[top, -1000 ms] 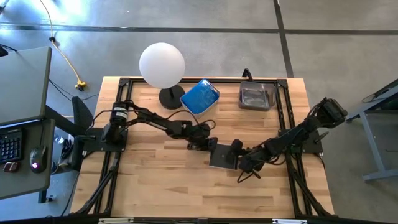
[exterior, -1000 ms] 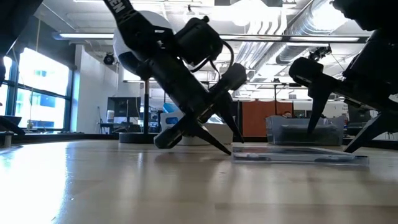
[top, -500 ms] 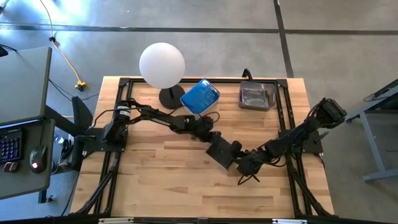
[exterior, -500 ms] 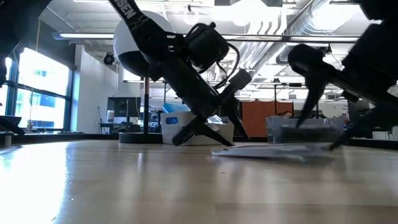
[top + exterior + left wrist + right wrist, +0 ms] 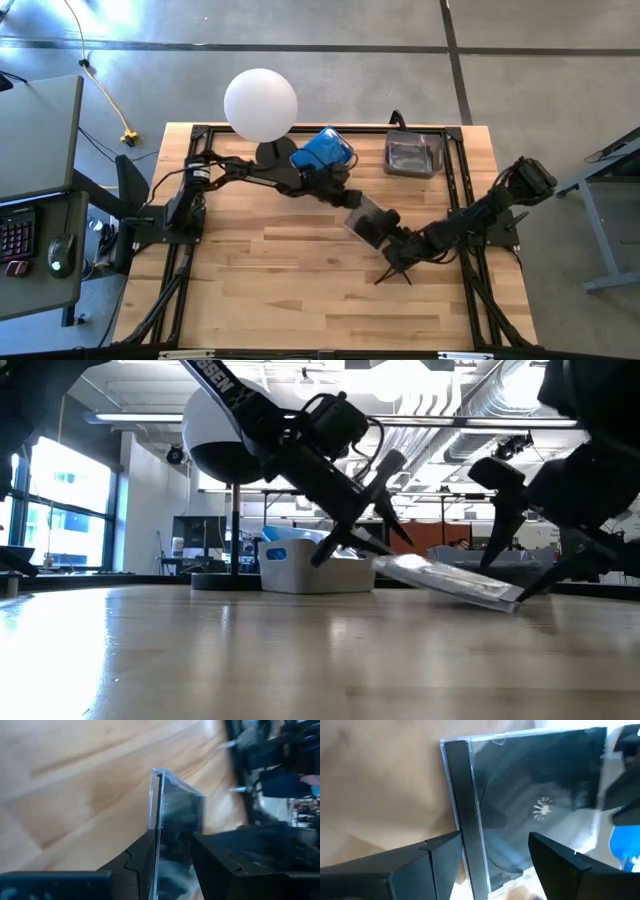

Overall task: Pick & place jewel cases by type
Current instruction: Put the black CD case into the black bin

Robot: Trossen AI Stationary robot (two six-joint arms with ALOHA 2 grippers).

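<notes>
A clear jewel case with a black inside [image 5: 370,222] sits tilted at mid-table between both grippers. My left gripper [image 5: 350,203] reaches in from the left and is part open around the case's far-left edge. My right gripper [image 5: 397,248] is open at the case's near-right corner; its wrist view shows the case [image 5: 535,805] running down between its spread fingers. In the low view the case [image 5: 450,582] slopes down from the left gripper to the table. Blue cases lie in a tub [image 5: 322,152] at the far edge, dark ones in a clear tub [image 5: 413,155]. My left gripper pinches the case's raised edge [image 5: 159,827] between its two fingers [image 5: 137,862], slanting down from the table's far left. The case is tilted, high at the fingers and low at its other end [image 5: 505,600] near the table. My right gripper: I cannot tell whether it touches the case.
A white globe lamp [image 5: 260,105] stands on a dark base near the far-left edge, beside the tub of blue cases. Black rails [image 5: 455,190] frame the tabletop. Bare wood [image 5: 270,280] lies toward the near edge.
My left gripper has moved up and toward the far edge, taking the case with it. The case, flat on the table before, has turned and its held edge has risen, so it now slopes. My right gripper has followed a little toward the far right.
</notes>
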